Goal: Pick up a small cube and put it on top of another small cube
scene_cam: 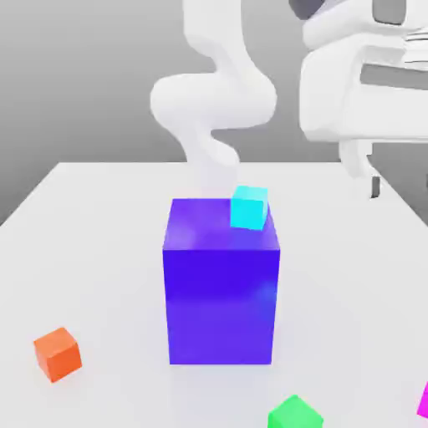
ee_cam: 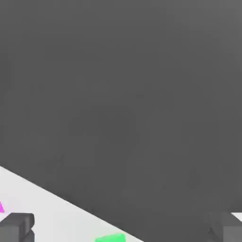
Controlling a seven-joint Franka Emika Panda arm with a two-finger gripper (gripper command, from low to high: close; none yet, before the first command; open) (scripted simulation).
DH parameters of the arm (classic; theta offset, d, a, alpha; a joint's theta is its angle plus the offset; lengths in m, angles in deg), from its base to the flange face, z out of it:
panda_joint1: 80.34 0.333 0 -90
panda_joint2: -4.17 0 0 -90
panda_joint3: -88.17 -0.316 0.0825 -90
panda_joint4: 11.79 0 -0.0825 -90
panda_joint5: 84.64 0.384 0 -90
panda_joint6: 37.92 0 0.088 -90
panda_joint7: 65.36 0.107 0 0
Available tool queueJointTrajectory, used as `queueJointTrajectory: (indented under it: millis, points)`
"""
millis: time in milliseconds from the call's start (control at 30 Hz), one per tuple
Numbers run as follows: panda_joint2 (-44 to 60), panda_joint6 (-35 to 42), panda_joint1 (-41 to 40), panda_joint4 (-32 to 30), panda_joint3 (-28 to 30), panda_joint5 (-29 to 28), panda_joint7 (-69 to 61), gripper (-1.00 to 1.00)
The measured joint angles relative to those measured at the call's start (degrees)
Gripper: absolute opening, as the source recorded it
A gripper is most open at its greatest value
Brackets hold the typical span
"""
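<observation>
Magenta cube point(scene_cam: 424, 401) at the exterior view's right edge, open pincer point(scene_cam: 401, 188) high above the white tabletop point(scene_cam: 109, 251)

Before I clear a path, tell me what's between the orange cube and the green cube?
Bare table; the exterior view shows nothing standing between the orange cube and green cube.

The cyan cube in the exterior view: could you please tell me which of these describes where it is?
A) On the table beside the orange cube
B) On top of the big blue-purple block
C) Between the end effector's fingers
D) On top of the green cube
B: the cyan cube sits on the top face of the big blue-purple block, toward the exterior view's right side of it.
</observation>
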Motion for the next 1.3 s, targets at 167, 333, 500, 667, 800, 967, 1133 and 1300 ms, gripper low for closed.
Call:
queueJointTrajectory:
  millis: [167,333,500,667,800,967,1133,1300]
  points:
    - [10.46,-2.33,3.57,1.18,-1.35,-2.37,-1.43,0.00]
    - [20.92,-4.65,6.40,2.37,-3.11,-4.59,-2.97,0.00]
    - [31.34,-8.59,9.67,3.96,-3.04,-7.15,-3.34,0.00]
    - [36.81,-12.49,11.38,5.27,-1.07,-9.18,-2.01,-1.00]
    - [37.47,-12.96,11.59,5.43,-0.82,-9.38,-1.88,-1.00]
    - [29.81,-7.32,9.29,3.44,-3.53,-6.20,-4.18,-1.00]
    - [22.18,-5.10,0.93,-1.63,-0.40,-1.90,-8.04,-1.00]
    - [18.60,-6.46,-5.72,-5.75,3.07,2.59,-11.88,-1.00]
